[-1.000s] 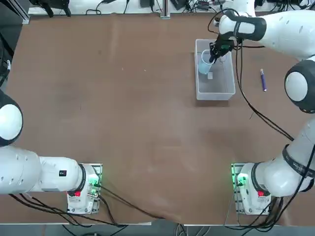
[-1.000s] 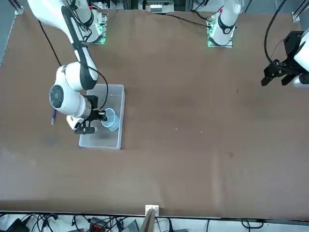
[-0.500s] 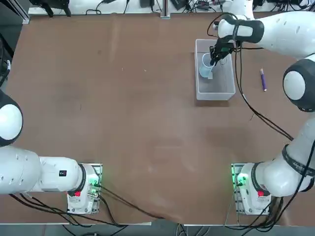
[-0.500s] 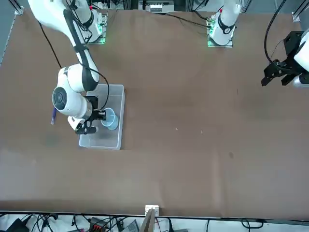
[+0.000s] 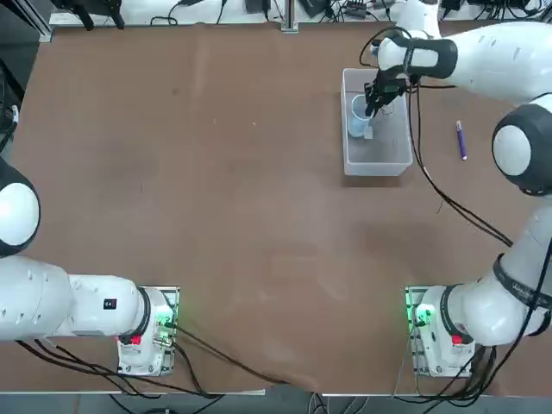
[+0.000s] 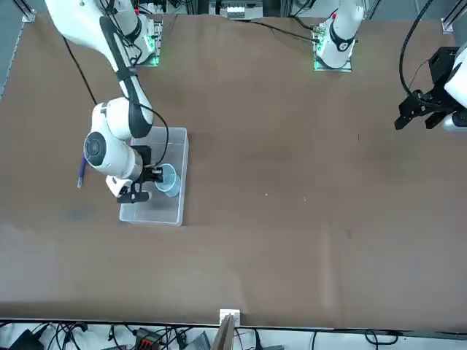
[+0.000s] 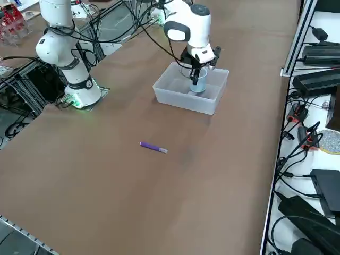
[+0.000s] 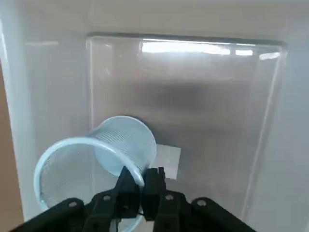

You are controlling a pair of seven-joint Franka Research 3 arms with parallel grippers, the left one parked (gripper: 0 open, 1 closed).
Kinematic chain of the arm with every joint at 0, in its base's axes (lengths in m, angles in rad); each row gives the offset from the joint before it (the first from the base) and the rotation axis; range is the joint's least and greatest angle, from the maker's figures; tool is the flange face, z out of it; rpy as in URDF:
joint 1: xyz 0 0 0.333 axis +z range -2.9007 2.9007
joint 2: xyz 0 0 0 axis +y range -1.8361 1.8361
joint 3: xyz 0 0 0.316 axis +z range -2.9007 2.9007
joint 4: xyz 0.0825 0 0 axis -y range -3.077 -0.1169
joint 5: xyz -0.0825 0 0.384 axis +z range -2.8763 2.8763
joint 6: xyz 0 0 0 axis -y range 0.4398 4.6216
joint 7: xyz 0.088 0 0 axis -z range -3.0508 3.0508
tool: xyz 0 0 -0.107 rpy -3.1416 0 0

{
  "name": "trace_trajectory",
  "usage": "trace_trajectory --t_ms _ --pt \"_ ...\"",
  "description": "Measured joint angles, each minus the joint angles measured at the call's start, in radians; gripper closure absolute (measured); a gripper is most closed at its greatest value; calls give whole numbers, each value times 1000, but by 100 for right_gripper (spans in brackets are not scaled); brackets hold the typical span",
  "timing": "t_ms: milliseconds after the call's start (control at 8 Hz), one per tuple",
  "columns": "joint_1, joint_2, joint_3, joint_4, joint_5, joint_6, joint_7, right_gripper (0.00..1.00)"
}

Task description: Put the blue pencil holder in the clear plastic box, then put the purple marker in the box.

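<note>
The right gripper [image 5: 373,102] is positioned over the clear plastic box [image 5: 396,155], reaching down into the far half of it. Its 2 fingers [image 8: 126,180] are pressed together on the rim of the blue pencil holder [image 8: 91,169], 1 inside the cup and 1 outside, so the wall of the cup is pinched between them. The blue pencil holder [image 5: 360,116] is seen hanging directly beneath the fingertips, tilted, with its open mouth turned toward the wrist camera and its base pointing down toward the box floor. The cup [image 6: 168,180] is located inside the box outline, near the wall that faces the table's middle; whether its base touches the floor cannot be told. A small white label [image 8: 166,162] on the box floor is visible just beside the cup. The purple marker [image 7: 153,147] is lying flat on the brown table [image 5: 216,216], outside the box and well apart from the gripper, on the side toward the robot's right edge [image 5: 461,140].
</note>
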Motion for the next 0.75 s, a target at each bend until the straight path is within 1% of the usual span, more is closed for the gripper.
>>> trace_trajectory --t_ms 500,625,750 --pt "2 6 0 0 0 6 0 93" --pt "2 6 0 0 0 7 0 80" --pt "2 6 0 0 0 8 0 63"
